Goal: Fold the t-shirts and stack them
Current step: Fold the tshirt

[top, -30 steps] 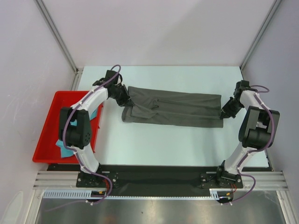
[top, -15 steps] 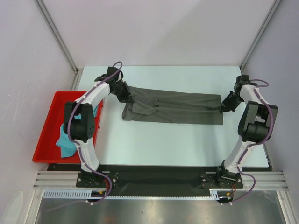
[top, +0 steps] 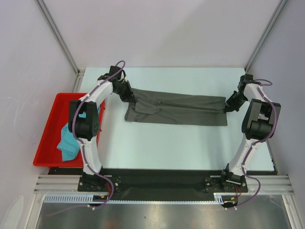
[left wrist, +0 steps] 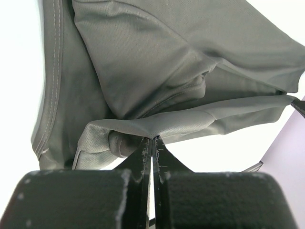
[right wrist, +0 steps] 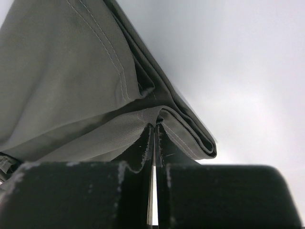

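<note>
The left claw (left wrist: 152, 139) and right claw (right wrist: 153, 125) each pinch a thin edge of the grey t-shirt (top: 178, 110), so one hard tug probably pops it loose.

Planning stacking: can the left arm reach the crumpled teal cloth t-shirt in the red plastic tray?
Likely not yet: left gripper is shut on the dark grey t-shirt, though the red tray lies near.

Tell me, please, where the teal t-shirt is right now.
In the top view the teal t-shirt lies crumpled in the red tray on the left, partly under the left arm.
</note>
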`<control>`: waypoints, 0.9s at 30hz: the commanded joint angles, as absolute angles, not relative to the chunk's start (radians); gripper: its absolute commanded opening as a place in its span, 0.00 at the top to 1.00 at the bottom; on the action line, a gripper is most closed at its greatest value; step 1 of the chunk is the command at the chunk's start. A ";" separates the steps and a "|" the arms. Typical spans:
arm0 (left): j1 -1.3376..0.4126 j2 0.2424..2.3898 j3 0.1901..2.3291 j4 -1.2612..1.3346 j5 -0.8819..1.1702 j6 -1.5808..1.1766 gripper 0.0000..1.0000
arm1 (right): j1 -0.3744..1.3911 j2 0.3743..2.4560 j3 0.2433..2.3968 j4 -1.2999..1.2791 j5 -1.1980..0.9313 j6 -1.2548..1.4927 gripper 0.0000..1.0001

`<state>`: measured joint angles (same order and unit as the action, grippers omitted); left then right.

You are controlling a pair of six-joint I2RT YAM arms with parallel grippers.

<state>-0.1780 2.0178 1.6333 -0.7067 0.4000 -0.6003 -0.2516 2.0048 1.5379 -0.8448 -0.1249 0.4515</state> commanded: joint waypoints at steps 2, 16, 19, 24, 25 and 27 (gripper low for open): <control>-0.167 2.046 1.693 -0.709 0.429 -0.577 1.00 | -0.250 2.031 1.592 -0.856 -0.129 0.456 1.00; -0.187 2.071 1.867 -0.822 0.218 -0.500 0.37 | -0.244 2.023 1.652 -0.909 -0.037 0.388 0.69; -0.190 1.997 1.855 -0.858 0.137 -0.460 0.29 | -0.216 1.978 1.687 -0.954 0.083 0.339 0.62; -0.189 1.835 1.582 -0.779 0.152 -0.457 0.39 | -0.198 1.855 1.554 -0.905 0.009 0.377 0.53; -0.189 1.824 1.548 -0.770 0.176 -0.462 0.40 | -0.199 1.821 1.489 -0.890 -0.029 0.396 0.53; -0.189 1.804 1.461 -0.743 0.202 -0.483 0.39 | -0.210 1.780 1.402 -0.827 -0.122 0.420 0.52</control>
<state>-0.1837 1.8473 1.5497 -0.7727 0.1856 -0.4877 -0.1986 1.8561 1.4887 -0.8715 -0.0284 0.3901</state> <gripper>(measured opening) 0.602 0.475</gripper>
